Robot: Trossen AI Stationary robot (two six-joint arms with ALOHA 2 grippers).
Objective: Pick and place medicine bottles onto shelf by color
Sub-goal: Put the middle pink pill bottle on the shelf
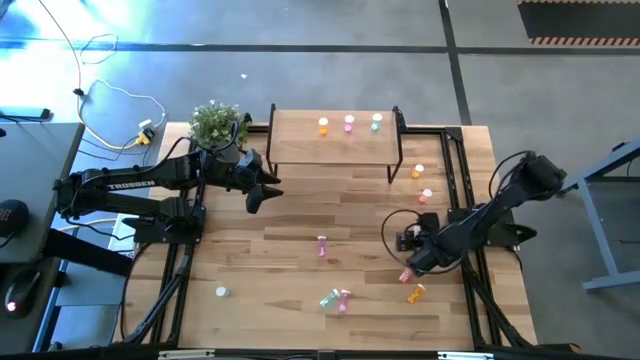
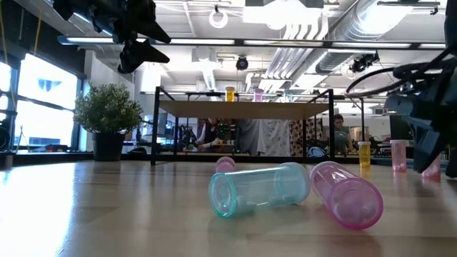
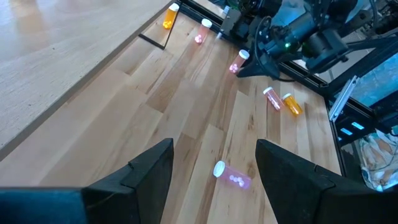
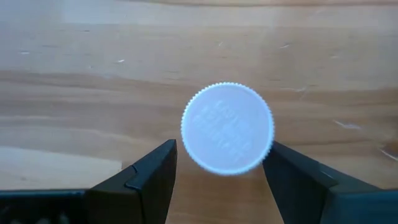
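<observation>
I am holding the left claw [image 1: 255, 197] raised over the tabletop [image 1: 260, 300] just beside the shelf's [image 1: 300, 150] left end, fingers apart and empty; three bottles are standing on the shelf, the rest scattered across the tabletop. I am keeping the right claw [image 4: 217, 165] low at the right side, fingers spread either side of an upright pink bottle [image 1: 406, 273], whose white cap [image 4: 227, 127] is sitting between them, untouched. Risk: the cap is sitting nearer one finger, so closing may tip the bottle; the orange bottle [image 1: 415, 293] lying close by may get knocked.
</observation>
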